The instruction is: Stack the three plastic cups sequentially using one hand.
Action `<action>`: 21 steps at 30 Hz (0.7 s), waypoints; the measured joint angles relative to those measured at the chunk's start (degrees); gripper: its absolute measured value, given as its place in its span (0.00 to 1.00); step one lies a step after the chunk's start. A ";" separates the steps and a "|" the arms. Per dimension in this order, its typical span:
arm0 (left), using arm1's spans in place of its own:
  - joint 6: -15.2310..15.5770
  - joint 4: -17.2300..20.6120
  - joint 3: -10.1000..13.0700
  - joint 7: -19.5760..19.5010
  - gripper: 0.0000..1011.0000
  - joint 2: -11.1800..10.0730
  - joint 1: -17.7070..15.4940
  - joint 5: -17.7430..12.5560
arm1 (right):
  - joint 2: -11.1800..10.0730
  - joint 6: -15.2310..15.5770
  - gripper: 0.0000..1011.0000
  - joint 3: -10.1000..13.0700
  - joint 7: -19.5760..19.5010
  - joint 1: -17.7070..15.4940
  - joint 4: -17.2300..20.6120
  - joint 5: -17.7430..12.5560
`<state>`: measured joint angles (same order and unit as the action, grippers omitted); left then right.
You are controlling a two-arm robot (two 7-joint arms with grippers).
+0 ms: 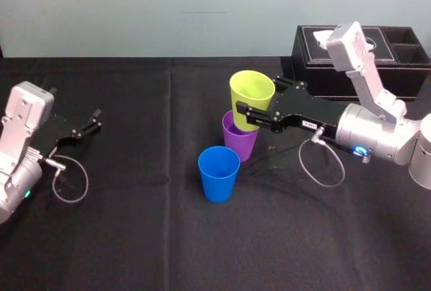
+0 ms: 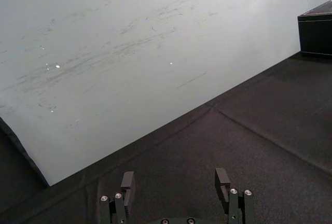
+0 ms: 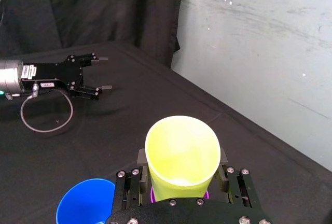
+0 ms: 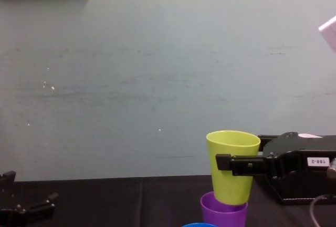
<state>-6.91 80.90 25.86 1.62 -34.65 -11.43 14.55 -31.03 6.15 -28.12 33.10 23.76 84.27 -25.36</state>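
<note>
Right end effector (image 1: 254, 100) grasps the yellow-green cup (image 1: 250, 92), base inside the purple cup (image 1: 239, 143); left end effector (image 1: 93, 121) idles, released.

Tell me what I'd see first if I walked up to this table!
The bright yellow-green cup, gripped by the right end effector and held at the mouth of the purple cup near the middle of the black table. The blue cup stands alone just in front of them, and the left end effector rests open at the far left.
</note>
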 joint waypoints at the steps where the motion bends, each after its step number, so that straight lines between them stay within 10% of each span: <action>1: 0.00 0.00 0.00 0.00 1.00 0.00 0.00 0.00 | 0.10 0.01 0.73 -0.12 0.06 0.12 -0.19 0.09; 21: 0.00 0.00 0.00 0.00 1.00 0.00 0.00 0.00 | 1.91 -0.59 0.73 -1.92 0.73 1.49 -4.18 2.25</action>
<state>-6.91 80.90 25.86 1.62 -34.65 -11.43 14.55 -29.12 5.57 -30.05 33.82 25.25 80.09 -23.11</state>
